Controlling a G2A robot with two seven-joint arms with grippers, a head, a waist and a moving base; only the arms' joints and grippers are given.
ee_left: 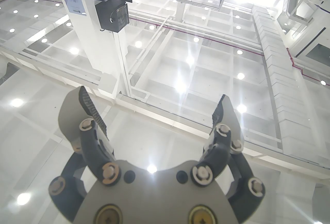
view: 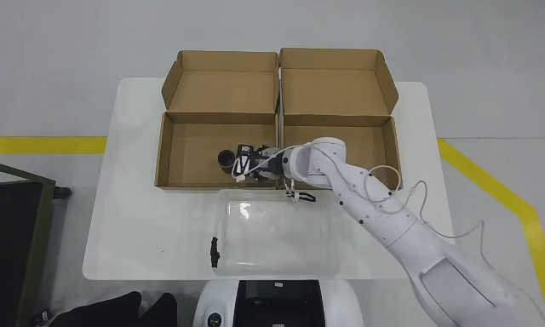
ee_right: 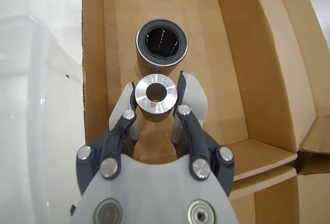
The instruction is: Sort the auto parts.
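The left gripper [ee_left: 152, 93] points up at a ceiling of lit panels, its two toothed fingers spread wide with nothing between them. Taking the middle of the white table [view: 128, 199] as the dial in the top view, a clear plastic bin [view: 272, 233] sits at 6 o'clock, and a small black part [view: 214, 251] lies at the bin's own 8 o'clock corner. Two cardboard boxes stand side by side and touching, flaps folded open: the left box [view: 192, 152] at 11 o'clock and the right box [view: 345, 148] at 1 o'clock. Inside the left box, towards its 3 o'clock wall, a black-rimmed bearing [ee_right: 162, 42] stands on end with its bore facing up, rows of small balls visible inside. Just beside it, on its 3 o'clock side in the top view, the right gripper [ee_right: 156, 80] is clamped on a silver metal sleeve [ee_right: 156, 96], one finger on each side of the upright cylinder, its hole facing up. Whether the sleeve touches the bearing or rests on the box floor cannot be told. The arm reaches in across the bin's far rim from 5 o'clock. No readable writing can be made out on the parts or the boxes
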